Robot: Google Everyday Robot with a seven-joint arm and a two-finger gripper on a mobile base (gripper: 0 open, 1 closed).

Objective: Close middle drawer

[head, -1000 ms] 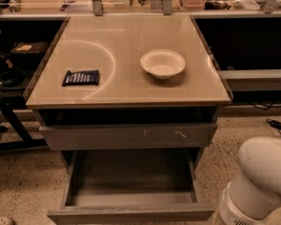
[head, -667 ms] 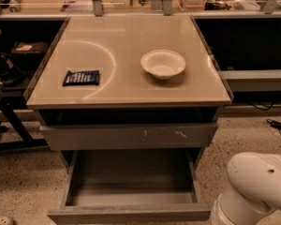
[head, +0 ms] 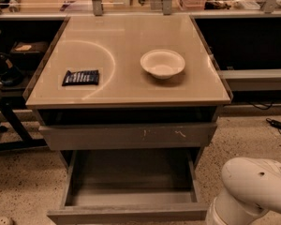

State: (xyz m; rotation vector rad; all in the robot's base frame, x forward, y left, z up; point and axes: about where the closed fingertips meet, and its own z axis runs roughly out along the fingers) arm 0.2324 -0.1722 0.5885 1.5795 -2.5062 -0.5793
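Observation:
The middle drawer (head: 131,191) is pulled far out of the cabinet towards me. It is a wide, shallow grey box with nothing in it, and its plain flat front (head: 126,213) lies at the bottom edge of the view. Above it sits the grey drawer front with pale scratch marks (head: 126,136), pushed in. A white rounded arm segment (head: 253,191) stands at the lower right, just right of the open drawer's front corner. The gripper itself is out of view.
On the beige cabinet top (head: 126,86) lie a white bowl (head: 162,63) and a dark snack packet (head: 80,77). Dark shelving flanks the cabinet on both sides. A cable (head: 276,124) lies on the speckled floor at the right.
The white arm segment has shifted down and to the left, closer to the open drawer's right front corner. The drawer has not moved.

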